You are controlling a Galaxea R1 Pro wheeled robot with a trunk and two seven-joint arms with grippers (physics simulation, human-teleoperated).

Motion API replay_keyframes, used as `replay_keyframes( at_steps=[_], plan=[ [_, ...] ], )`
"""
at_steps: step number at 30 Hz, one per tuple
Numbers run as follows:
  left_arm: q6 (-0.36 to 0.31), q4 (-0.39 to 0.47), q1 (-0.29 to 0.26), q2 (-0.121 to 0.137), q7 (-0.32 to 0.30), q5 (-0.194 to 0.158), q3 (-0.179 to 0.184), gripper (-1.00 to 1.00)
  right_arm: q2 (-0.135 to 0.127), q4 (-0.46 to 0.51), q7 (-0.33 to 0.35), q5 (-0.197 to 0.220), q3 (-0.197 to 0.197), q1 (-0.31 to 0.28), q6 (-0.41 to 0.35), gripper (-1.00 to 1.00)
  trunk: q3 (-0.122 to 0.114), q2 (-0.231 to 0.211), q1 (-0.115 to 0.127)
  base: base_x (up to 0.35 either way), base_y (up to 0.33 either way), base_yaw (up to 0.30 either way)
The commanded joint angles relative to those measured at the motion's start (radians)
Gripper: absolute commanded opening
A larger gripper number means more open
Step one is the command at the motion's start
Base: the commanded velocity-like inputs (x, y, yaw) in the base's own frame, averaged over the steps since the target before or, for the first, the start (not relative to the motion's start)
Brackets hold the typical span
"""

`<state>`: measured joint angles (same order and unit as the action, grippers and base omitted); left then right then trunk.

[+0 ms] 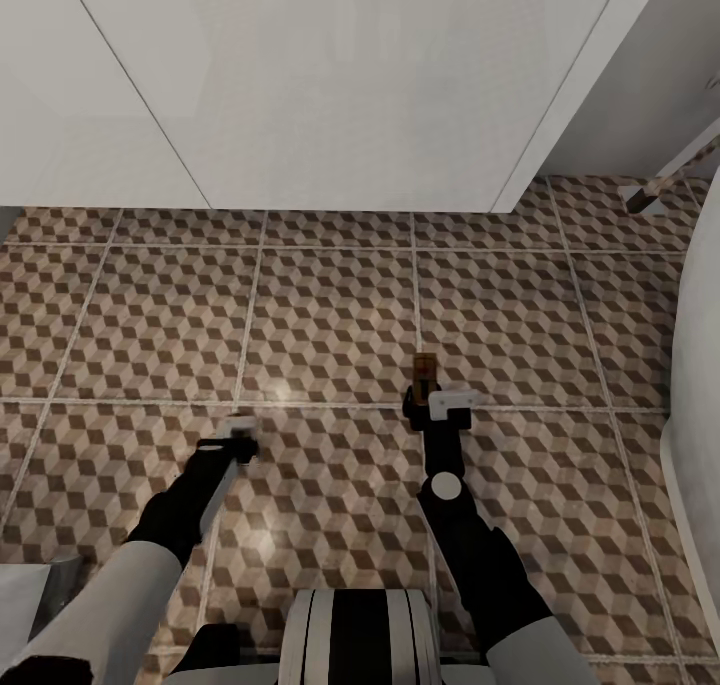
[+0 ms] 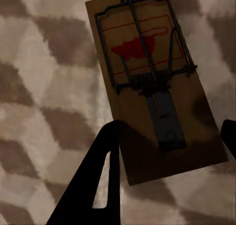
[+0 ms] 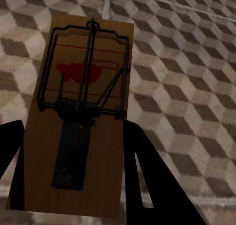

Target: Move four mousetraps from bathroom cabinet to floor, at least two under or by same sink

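The white sink unit [image 1: 350, 85] with flat front panels stands across the far side of the cube-patterned bathroom floor [image 1: 330, 305]. My right gripper [image 1: 437, 405] [image 3: 73, 129] is shut on a tan mousetrap [image 1: 425, 370] [image 3: 83, 87], low over the tiles in front of the sink. The trap's dark spring bar and red mark face up. My left gripper [image 1: 238, 443] [image 2: 169, 129] hangs to the left, slightly further from the sink, shut on another mousetrap [image 2: 147, 72] with a black finger at each long edge. In the head view the left hand hides that trap.
A white curved fixture [image 1: 700, 385] borders the floor on the right. A pale long-handled tool [image 1: 655, 187] lies at the far right beside the sink's corner. A white object with a grey post [image 1: 45, 585] sits at the near left.
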<state>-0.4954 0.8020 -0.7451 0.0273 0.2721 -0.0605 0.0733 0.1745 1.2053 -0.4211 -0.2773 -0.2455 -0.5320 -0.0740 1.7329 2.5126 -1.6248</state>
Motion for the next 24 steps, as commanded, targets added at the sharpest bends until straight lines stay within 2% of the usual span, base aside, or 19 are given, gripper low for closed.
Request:
replay_keyframes(
  at_steps=[1, 3, 6, 9, 11, 13, 15, 18, 24],
  plan=[
    [-0.005, -0.038, -0.028, 0.006, 0.007, -0.007, 0.005, -1.00, 0.000, 0.000, -0.004, -0.006, -0.002, 0.000, -0.006, -1.00, 0.001, 0.000, 0.000, 0.000, 0.000, 0.000],
    [-0.004, -0.083, -0.064, 0.014, 0.007, -0.009, 0.005, -1.00, 0.000, 0.000, -0.004, -0.006, -0.004, 0.000, -0.006, -1.00, 0.001, 0.000, 0.000, 0.000, 0.000, 0.000],
    [-0.001, -0.068, -0.083, 0.019, 0.005, -0.011, 0.005, -1.00, 0.000, 0.000, -0.004, -0.006, -0.004, 0.000, -0.006, -1.00, 0.001, 0.000, 0.000, 0.000, 0.000, 0.000],
    [-0.003, 0.012, -0.088, 0.022, -0.002, -0.013, 0.006, -1.00, 0.000, 0.000, -0.003, -0.006, -0.005, 0.000, -0.006, -1.00, 0.001, 0.000, 0.000, 0.000, 0.000, 0.000],
    [-0.011, 0.110, -0.089, 0.023, -0.005, -0.014, 0.008, -1.00, 0.000, 0.000, -0.002, -0.006, -0.005, 0.000, -0.006, -1.00, 0.001, 0.000, 0.000, 0.000, 0.000, 0.000],
    [-0.051, 0.206, -0.089, 0.020, -0.006, -0.014, 0.009, -1.00, 0.000, 0.000, -0.002, -0.006, -0.005, 0.000, -0.005, -1.00, 0.001, 0.000, 0.000, 0.000, 0.000, 0.000],
    [-0.123, 0.265, -0.089, 0.017, -0.007, -0.014, 0.008, -1.00, 0.000, 0.000, -0.003, -0.006, -0.005, 0.000, -0.005, -1.00, 0.001, 0.000, 0.000, 0.000, 0.000, 0.000],
    [-0.188, 0.301, -0.089, 0.016, -0.010, -0.012, 0.007, -1.00, 0.000, 0.000, -0.003, -0.006, -0.005, 0.000, -0.004, -1.00, 0.001, 0.000, 0.000, 0.000, 0.000, 0.000],
    [-0.210, 0.353, -0.089, 0.023, -0.015, -0.013, 0.012, -1.00, 0.000, 0.001, -0.004, -0.006, -0.006, 0.000, -0.005, -1.00, 0.001, 0.000, 0.000, 0.000, 0.000, 0.000]
  ],
)
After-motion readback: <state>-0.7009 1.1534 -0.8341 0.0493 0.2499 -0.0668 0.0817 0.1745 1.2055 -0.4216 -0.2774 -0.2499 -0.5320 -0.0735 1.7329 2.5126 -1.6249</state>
